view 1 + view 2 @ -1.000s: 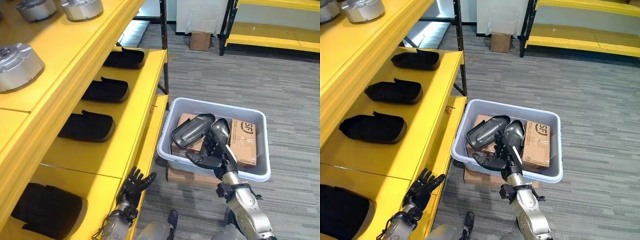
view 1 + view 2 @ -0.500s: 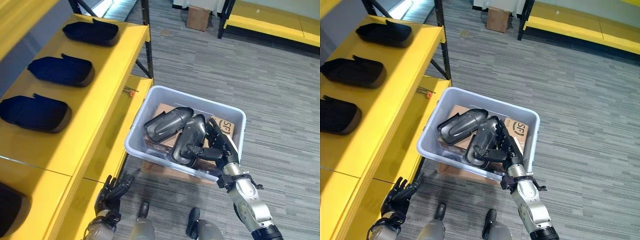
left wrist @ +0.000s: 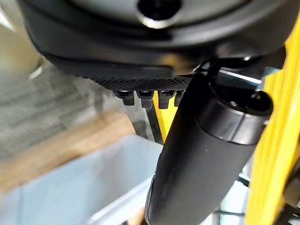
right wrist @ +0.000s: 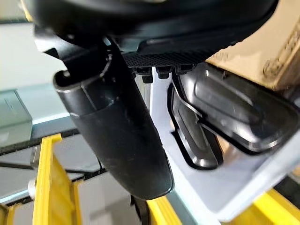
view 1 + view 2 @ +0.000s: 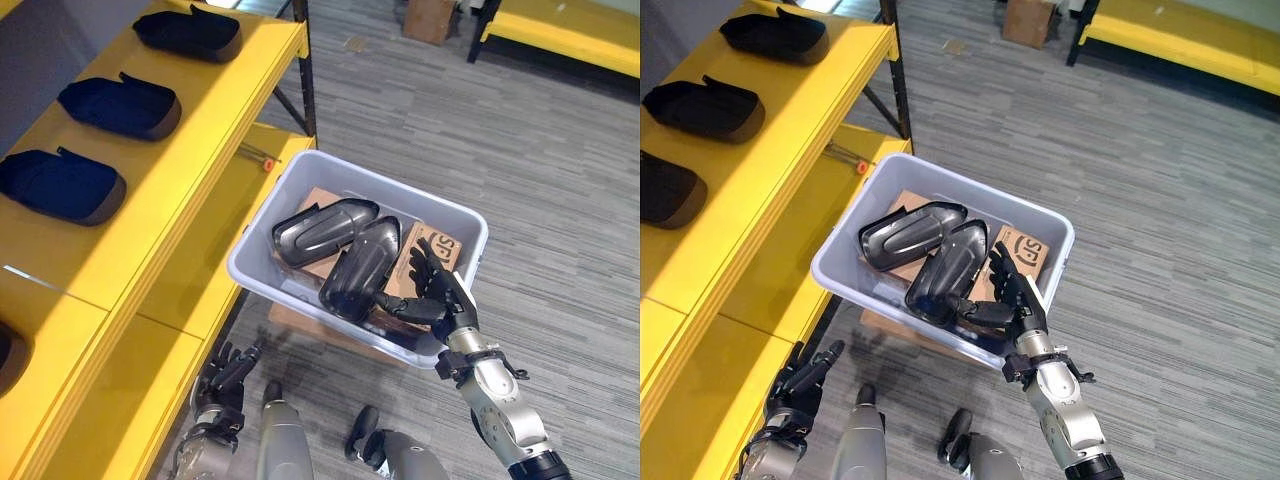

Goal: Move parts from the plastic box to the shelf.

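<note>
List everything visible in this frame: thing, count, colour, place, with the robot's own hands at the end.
Plastic box: one, pale grey, on a cardboard box beside the shelf.
Black parts in the box: two, lying on cardboard boxes; the nearer one is against the right hand.
Cardboard boxes in the box: brown, count unclear.
Shelf: one, yellow, at left.
Black parts on the shelf: at least three, in a row.
Cardboard box on the floor: one, brown, far end.
Second yellow shelf: far right.
Right hand: fingers spread, at the box's near rim.
Left hand: low beside the shelf, fingers relaxed.
</note>
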You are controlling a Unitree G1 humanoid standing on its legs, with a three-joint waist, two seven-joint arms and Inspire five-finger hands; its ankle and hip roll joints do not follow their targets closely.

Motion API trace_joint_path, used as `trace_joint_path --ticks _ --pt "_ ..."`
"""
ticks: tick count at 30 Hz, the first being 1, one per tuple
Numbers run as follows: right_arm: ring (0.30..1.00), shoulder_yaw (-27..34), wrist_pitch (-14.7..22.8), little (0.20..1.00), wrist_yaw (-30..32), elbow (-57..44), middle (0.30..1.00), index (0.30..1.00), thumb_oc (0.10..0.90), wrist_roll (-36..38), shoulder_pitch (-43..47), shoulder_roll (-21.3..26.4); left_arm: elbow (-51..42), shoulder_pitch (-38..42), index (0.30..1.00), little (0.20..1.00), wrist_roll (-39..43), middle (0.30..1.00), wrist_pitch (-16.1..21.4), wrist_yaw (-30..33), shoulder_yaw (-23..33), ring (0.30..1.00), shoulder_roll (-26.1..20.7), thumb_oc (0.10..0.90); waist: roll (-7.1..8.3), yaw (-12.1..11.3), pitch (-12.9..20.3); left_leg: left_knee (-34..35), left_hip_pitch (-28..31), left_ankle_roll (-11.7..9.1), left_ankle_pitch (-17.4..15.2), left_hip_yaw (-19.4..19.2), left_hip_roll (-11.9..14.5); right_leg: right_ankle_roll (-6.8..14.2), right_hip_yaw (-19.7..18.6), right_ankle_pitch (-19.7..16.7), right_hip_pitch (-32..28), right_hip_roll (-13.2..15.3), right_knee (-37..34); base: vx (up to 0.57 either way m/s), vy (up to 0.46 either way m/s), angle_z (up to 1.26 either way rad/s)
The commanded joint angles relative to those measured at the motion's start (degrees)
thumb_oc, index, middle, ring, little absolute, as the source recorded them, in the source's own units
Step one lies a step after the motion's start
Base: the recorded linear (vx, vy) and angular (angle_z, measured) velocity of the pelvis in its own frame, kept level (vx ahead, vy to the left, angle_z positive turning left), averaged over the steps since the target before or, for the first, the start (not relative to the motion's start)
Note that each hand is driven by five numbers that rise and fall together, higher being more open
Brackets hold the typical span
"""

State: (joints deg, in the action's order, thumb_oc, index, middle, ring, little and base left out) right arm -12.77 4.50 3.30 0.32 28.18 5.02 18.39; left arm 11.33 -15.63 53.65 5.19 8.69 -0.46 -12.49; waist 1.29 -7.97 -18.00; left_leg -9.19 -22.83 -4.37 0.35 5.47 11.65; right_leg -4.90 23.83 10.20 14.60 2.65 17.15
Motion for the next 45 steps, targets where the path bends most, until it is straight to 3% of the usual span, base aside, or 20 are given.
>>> trace_joint_path --ticks 1,2,6,8,19,32,45 --pt "1.000 1.33 7.01 1.000 0.51 -6.32 1.000 1.000 0.900 -2.01 2.00 0.80 -5.57 0.70 1.000 1.000 -1.08 1.000 4.62 -0.18 0.88 1.000 -4.14 0.900 0.10 -0.53 1.28 3.02 1.18 -0.42 6.70 2.52 0.66 8.57 -2.40 -0.80 -2.73 6.37 -3.10 0.10 0.119 0.03" --pt "1.000 0.82 6.63 1.000 0.01 -6.95 1.000 1.000 0.900 -2.26 1.01 0.23 -5.62 0.33 1.000 1.000 -1.16 1.000 4.57 -0.07 1.62 1.000 -4.22 0.900 0.75 -0.49 1.67 1.45 2.77 -0.08 3.63 2.96 0.59 9.12 -3.30 -0.40 -3.43 6.51 -1.54 0.14 0.080 -0.11" --pt "1.000 1.56 6.36 1.000 -0.64 -7.99 1.000 1.000 0.900 -2.68 -1.06 -0.43 -5.88 0.45 1.000 1.000 -1.18 1.000 4.46 -0.06 0.96 1.000 -4.35 0.900 0.91 0.11 1.75 0.51 3.81 0.47 2.20 2.49 -0.63 10.05 -3.51 -0.72 -5.03 8.21 -1.54 0.09 0.173 -0.56" --pt "1.000 2.41 5.80 1.000 -0.39 -8.62 1.000 1.000 0.900 -2.47 -2.30 -0.69 -6.10 0.91 1.000 1.000 -1.40 1.000 3.95 -0.14 -0.24 1.000 -5.35 0.900 1.26 0.61 1.35 -1.97 4.37 1.27 -0.41 1.53 -2.35 11.06 -4.87 -1.49 -6.01 9.89 -1.75 0.08 0.331 0.00" --pt "1.000 5.97 4.27 1.000 2.47 -10.92 1.000 1.000 0.900 -11.23 -2.99 1.11 -7.40 0.18 1.000 1.000 -1.69 1.000 3.17 -0.10 -0.72 1.000 -7.05 0.900 3.85 1.48 -0.21 -5.80 3.19 2.84 -4.02 0.59 -5.21 13.08 -5.00 -4.78 -6.28 12.59 -3.75 0.00 0.141 0.01" --pt "1.000 8.70 -1.57 1.000 7.11 -9.69 1.000 1.000 0.900 -24.56 1.91 3.07 -10.09 0.25 1.000 1.000 -2.48 1.000 1.07 0.60 -0.70 1.000 -9.26 0.900 6.39 0.37 -2.23 -7.85 1.46 3.71 -5.15 1.28 -6.50 13.60 -5.07 -6.29 -6.17 13.07 -4.89 -0.01 0.026 0.01" --pt "1.000 4.15 -3.46 1.000 8.85 1.38 1.000 1.000 0.900 -26.53 13.09 3.34 -11.05 3.69 1.000 1.000 -1.84 1.000 0.89 1.32 -4.90 1.000 -10.06 0.900 5.63 -0.99 -5.76 -9.63 -0.41 3.98 -5.37 1.69 -7.07 13.38 -5.84 -6.97 -4.38 13.30 -4.16 -0.02 0.020 0.01"
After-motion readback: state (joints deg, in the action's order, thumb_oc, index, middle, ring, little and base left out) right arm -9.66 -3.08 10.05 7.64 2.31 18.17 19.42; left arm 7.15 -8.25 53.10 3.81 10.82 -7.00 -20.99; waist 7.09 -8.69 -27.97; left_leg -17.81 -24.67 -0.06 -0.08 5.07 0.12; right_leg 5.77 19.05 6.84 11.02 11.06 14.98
